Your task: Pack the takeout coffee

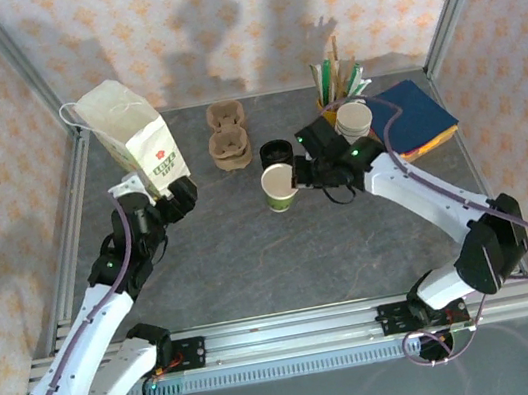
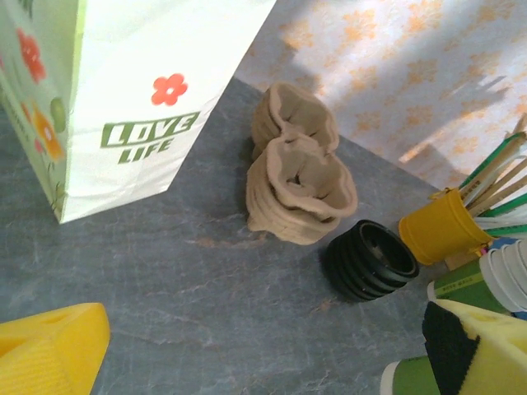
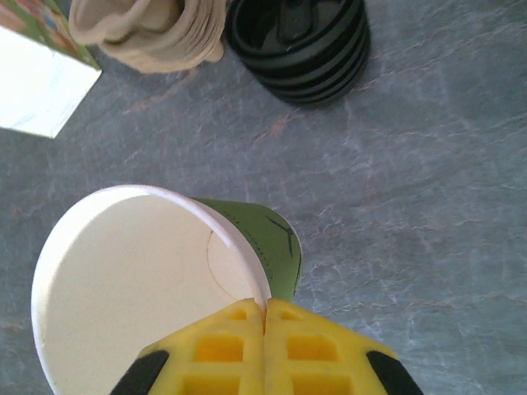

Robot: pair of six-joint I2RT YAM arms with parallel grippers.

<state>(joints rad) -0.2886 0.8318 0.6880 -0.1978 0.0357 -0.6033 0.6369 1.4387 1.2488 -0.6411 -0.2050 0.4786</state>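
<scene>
At tabletop [image 1: 254, 260] centre, the right gripper [image 1: 299, 179] is pinched on the rim of the cup [image 1: 280, 187], which hangs lidless above the table near the black lids [image 1: 275, 151]. The left gripper [image 1: 178, 195] gapes empty by the bag [image 1: 133, 138]. Step in hand looks like carrying the cup to the open table middle. The next move probably calls for the cup set down on the table and let go. Bag reads "LOVE LIFE".

Left fingers [image 2: 49, 350] spread wide apart; right fingers [image 3: 218, 354] pinched tightly together.
</scene>
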